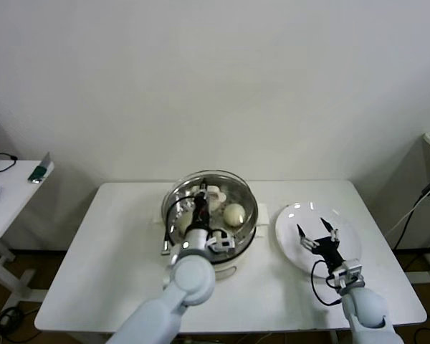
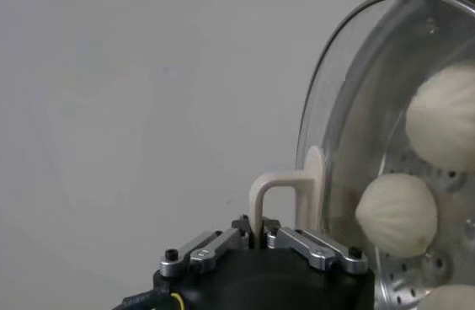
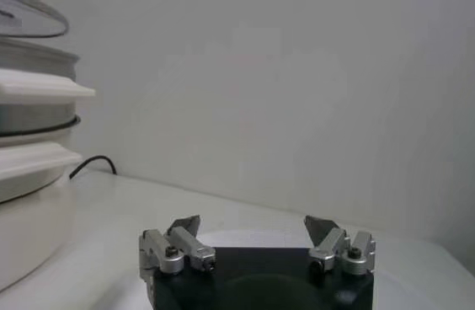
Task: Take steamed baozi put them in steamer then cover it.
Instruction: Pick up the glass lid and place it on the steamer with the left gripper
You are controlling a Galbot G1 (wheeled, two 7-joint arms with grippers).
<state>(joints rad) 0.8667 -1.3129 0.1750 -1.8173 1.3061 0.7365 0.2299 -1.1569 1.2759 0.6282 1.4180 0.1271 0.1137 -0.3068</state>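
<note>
Lid just above steamer, left gripper clamped on its handle; right gripper idle over the plate.

Side table (image 1: 14,190) with small items sits far left, apart from the main white table (image 1: 115,244). Steamer (image 1: 210,240) sits mid-table, glass lid (image 1: 240,195) over it. Left gripper (image 1: 200,203) is above the lid centre, fingers closed tight on the white lid handle (image 2: 275,198); the wrist view shows the handle loop rising from between the closed fingertips. Steamed baozi (image 1: 233,213) are inside on the perforated tray; three show through the glass (image 2: 396,214), a fourth probably hidden behind the arm. Right of the steamer, the white plate (image 1: 290,240); right gripper (image 1: 318,233) hovers over it, fingers (image 3: 189,226) spread wide, holding nothing.
</note>
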